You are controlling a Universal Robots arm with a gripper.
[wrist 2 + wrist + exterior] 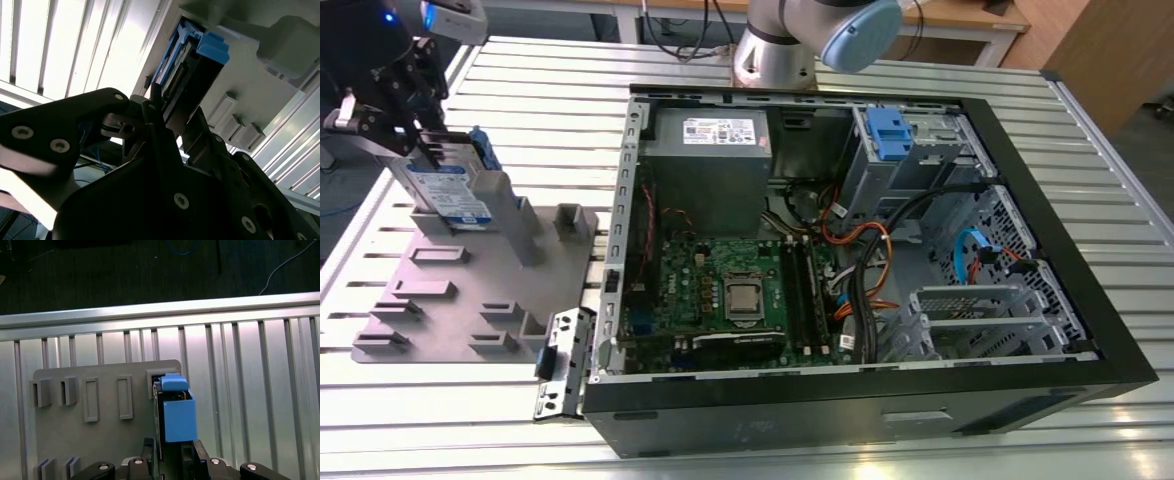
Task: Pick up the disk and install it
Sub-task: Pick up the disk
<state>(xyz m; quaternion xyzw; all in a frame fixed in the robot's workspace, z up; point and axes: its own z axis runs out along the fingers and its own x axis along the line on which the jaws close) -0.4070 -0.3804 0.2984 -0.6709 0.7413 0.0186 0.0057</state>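
The disk (454, 195) stands on edge at the far end of a grey fixture plate (454, 300), at the exterior view's left. It is silver-grey with a white-and-blue label and a blue carrier frame. My black gripper (430, 150) comes down onto its top edge, a finger on each side, shut on it. In the first wrist view the blue carrier end of the disk (178, 420) rises between the fingers (148, 452) of the gripper (170, 456). The second wrist view shows the disk (197, 65) seated against the plate, with the gripper (167, 112) clamped around it.
An open computer case (1081, 345) lies at the exterior view's right, with the motherboard (734, 290), a grey power-supply box (711, 150) and a drive bay holding a blue part (887, 135). The arm's base (781, 50) stands behind the case. The slatted metal table (440, 400) carries everything.
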